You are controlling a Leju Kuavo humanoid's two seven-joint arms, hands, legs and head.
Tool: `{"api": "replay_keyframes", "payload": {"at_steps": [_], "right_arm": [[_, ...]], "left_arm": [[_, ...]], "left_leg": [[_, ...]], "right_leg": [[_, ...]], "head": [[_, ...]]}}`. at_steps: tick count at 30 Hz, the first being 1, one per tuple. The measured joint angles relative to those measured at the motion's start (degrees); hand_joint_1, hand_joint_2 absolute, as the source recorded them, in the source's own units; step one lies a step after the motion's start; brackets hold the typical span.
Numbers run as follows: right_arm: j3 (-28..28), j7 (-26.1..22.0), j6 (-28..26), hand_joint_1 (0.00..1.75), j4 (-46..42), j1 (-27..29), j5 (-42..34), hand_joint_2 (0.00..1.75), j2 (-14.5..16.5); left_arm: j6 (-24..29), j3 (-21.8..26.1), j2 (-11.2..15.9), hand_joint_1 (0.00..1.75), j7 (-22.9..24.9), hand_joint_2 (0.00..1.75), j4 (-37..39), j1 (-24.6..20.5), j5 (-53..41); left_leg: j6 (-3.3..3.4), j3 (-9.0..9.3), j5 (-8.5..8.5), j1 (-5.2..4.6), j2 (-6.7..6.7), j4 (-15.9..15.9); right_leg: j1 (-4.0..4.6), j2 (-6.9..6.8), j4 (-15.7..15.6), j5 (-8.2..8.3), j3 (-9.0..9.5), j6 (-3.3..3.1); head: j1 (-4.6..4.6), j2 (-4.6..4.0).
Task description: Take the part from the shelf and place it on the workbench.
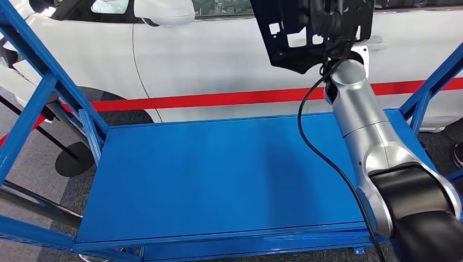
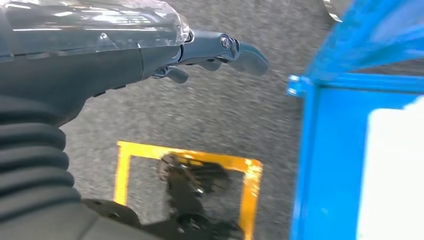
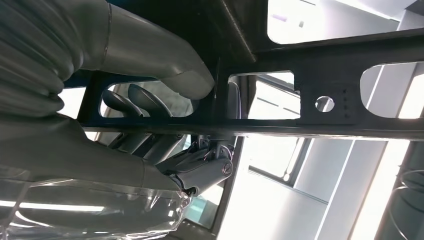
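A flat black part (image 1: 295, 33) with several cut-out holes hangs high at the back right, above the blue workbench top (image 1: 218, 174). My right hand (image 1: 333, 27) grips it. In the right wrist view the thick grey thumb (image 3: 165, 65) lies on one face of the black part (image 3: 310, 70) and the dark fingers (image 3: 200, 167) wrap under its bar. My left hand (image 2: 215, 52) hangs over the grey floor beside the bench's blue corner (image 2: 300, 87), its fingers stretched out and holding nothing.
A white car (image 1: 218, 60) behind a red barrier belt stands right behind the bench. Blue frame bars (image 1: 38, 93) slant up at the left and at the right (image 1: 431, 87). A yellow square (image 2: 185, 175) is marked on the carpet below my left hand.
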Motion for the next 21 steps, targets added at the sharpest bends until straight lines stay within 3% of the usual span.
{"api": "replay_keyframes", "payload": {"at_steps": [4, 12, 21], "right_arm": [[0.62, 0.42, -0.1, 1.75, 0.02, 0.52, 0.11, 1.75, 0.07], [1.43, 0.65, -0.13, 1.75, -0.02, 1.24, 0.64, 1.75, 0.76], [1.42, 2.38, 0.71, 1.75, -0.9, 2.64, 2.2, 1.75, 1.43]], "left_arm": [[-3.89, 1.15, 0.01, 0.0, -1.0, 1.75, -0.04, -0.17, 0.85], [-6.62, 2.8, 0.01, 0.0, -0.73, 1.75, -0.03, -0.11, 2.2], [-5.67, 4.09, -0.02, 0.0, -1.1, 1.75, -0.03, 0.07, 2.36]], "left_leg": [[0.0, -0.02, -0.01, 0.0, 0.0, 0.0], [0.0, -0.02, -0.01, 0.0, -0.01, 0.0], [0.0, -0.02, -0.01, 0.0, -0.01, 0.0]], "right_leg": [[0.0, 0.0, 0.0, 0.0, 0.0, 0.0], [-0.01, -0.02, 0.0, 0.0, 0.01, 0.0], [0.0, -0.01, 0.0, 0.0, 0.0, 0.0]], "head": [[0.0, 0.01], [0.0, 0.0], [0.0, 0.0]]}}
